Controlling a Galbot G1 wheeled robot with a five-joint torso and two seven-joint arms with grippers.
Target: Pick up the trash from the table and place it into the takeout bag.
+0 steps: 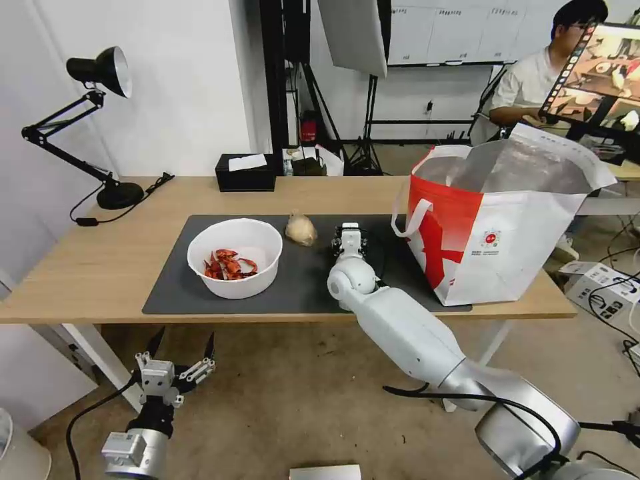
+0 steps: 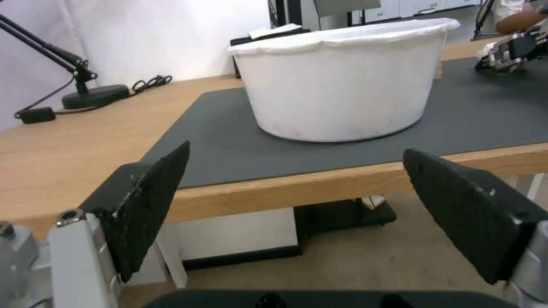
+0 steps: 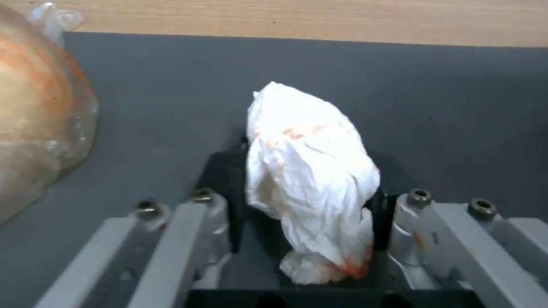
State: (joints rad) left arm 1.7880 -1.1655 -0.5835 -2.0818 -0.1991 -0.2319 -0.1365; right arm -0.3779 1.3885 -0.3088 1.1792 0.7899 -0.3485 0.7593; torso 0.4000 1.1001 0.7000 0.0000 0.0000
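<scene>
— What have your jaws got?

— My right gripper point(image 3: 311, 214) is closing on the crumpled white tissue point(image 3: 311, 179), one finger on each side of the wad. The tissue carries orange smears and sticks up between my fingers. I'm low over the dark grey mat point(image 1: 307, 280), about the middle of it, toward its far edge.

— And the left one?

— My left gripper point(image 1: 179, 363) hangs in front of the table's near edge, off the front left part of the table point(image 1: 100, 267). Its fingers point(image 2: 151, 196) are spread wide with nothing between them, pointing level toward the table's front edge.

— What lies closest to the tissue?

— The knotted clear bag point(image 1: 301, 229) with beige filling, just beside my right gripper on the mat, near the mat's far edge. It rests on the mat, apart from my fingers.

— Further out?

— The white round bowl point(image 1: 235, 257) with red shells in it stands on the left half of the mat, toward the near edge. The takeout bag point(image 1: 497, 227) stands upright at the right end of the table, partly on the mat's right edge, mouth open with the foil lining showing.

— Anything at the back?

— A black tissue box point(image 1: 245, 173) at the far edge, and a black desk lamp point(image 1: 93, 127) at the far left corner.
</scene>
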